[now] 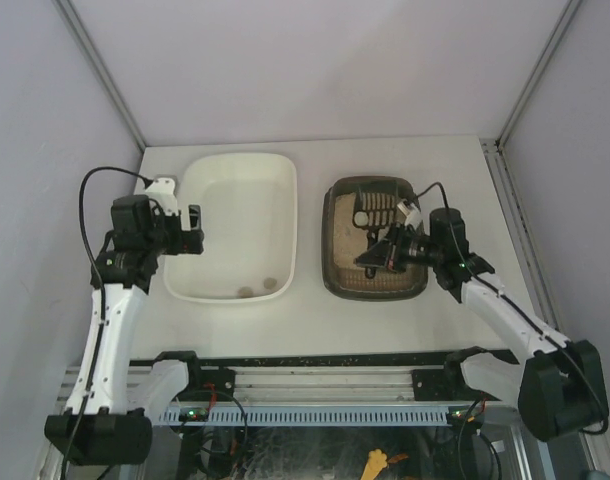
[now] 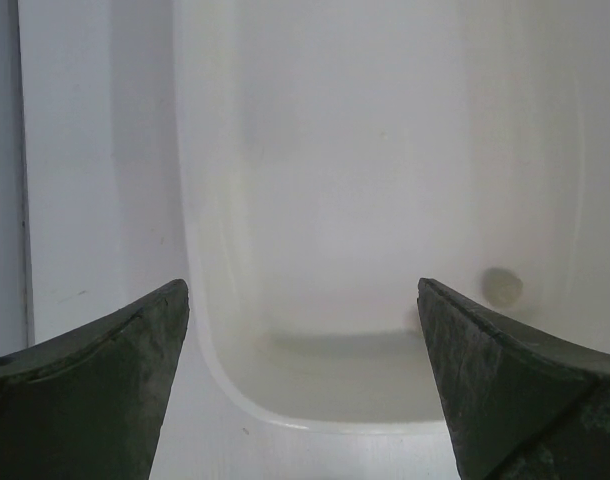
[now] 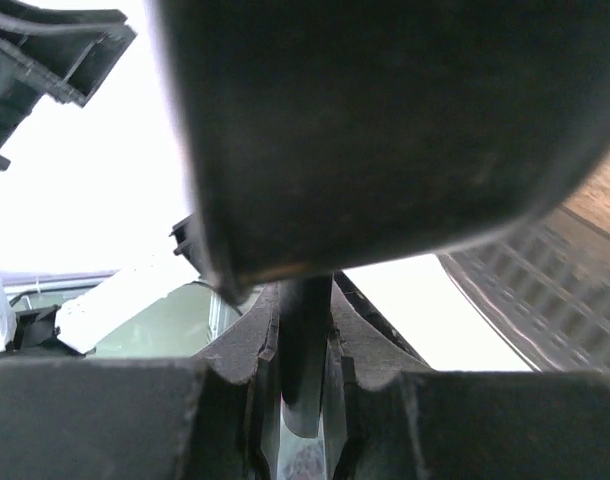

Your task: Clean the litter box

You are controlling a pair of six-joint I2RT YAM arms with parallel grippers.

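One dark translucent plastic litter box (image 1: 328, 245) of sand, one cream rectangular tub (image 1: 240, 215); right gripper (image 1: 380, 252) clamps one black slotted scoop (image 1: 377, 211), left gripper (image 1: 194, 230) gapes wide

cream-white tub (image 1: 235, 230), dark grey-brown litter box (image 1: 335, 270), beige litter (image 1: 347, 238)

— What sort of room is it?
— A booth more than a room. Plain panels of pale lilac-grey: a back wall (image 1: 315, 60), a left wall (image 1: 35, 150) and a right wall (image 1: 585, 120).
— And where they meet?
— A metal strut runs along each back corner, one on the left (image 1: 100, 70) and one on the right (image 1: 535, 70).
— Furniture?
— One white table (image 1: 315, 320), matt, reaching to the back wall. Along its near edge lies a metal rail (image 1: 325, 385), with a pale slotted strip (image 1: 325, 415) just below.
— The light?
— Even, from above, with soft, faint shadows. Under the rail it is dark, and a small yellow thing (image 1: 377, 462) there is too small to make out.
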